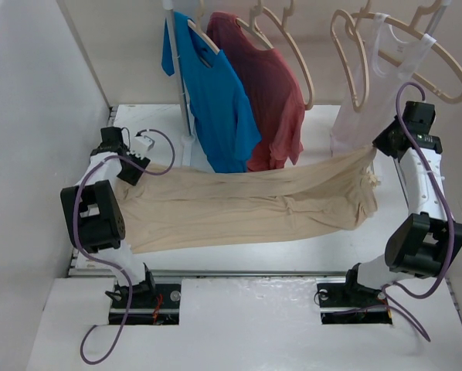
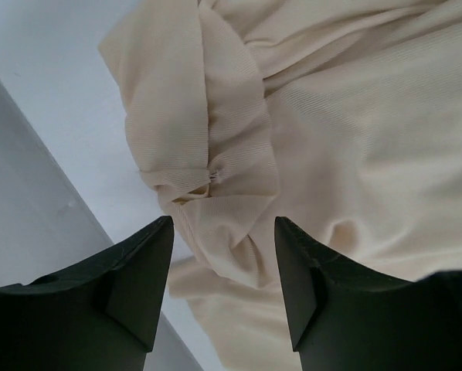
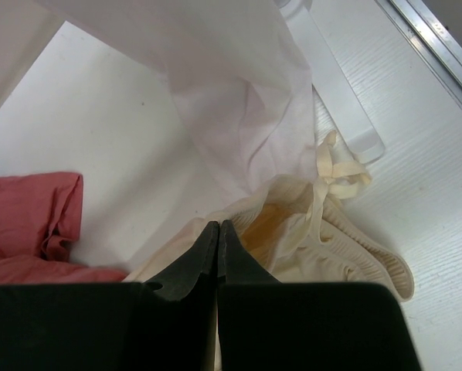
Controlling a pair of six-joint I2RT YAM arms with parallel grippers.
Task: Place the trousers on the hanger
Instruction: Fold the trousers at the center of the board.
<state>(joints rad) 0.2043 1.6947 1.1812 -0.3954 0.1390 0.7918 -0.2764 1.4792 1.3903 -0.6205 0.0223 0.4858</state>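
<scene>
Left fingers [image 2: 223,232] — released, standing partly apart, with a bunched end of the long, soft beige-tan trousers [image 2: 354,116] just beyond the tips, touched by neither pad. From above, that end lies on the white surface [image 1: 308,251] at the left edge, close to the side wall.

Trousers run lengthwise left to right across nearly the whole surface; long axis roughly parallel to the near edge, rising toward the right.

Behind mid-span, hanging: blue T-shirt [image 1: 215,100], dull red T-shirt [image 1: 270,93]. Further right is an empty pale wood-coloured loop hanger [image 1: 363,73], then a white vest [image 1: 362,116].

Right fingers [image 3: 218,226] — clenched, tips together, drawstring waist end gathered at them; I judge they grip it, since that end is held off the surface just under the vest.

Judgement: the hanger is above and behind the raised end, so the right arm is nearer. Room is tight there, with the vest hem touching the cloth and the red shirt just left. The left end needs gripping before any lift.
</scene>
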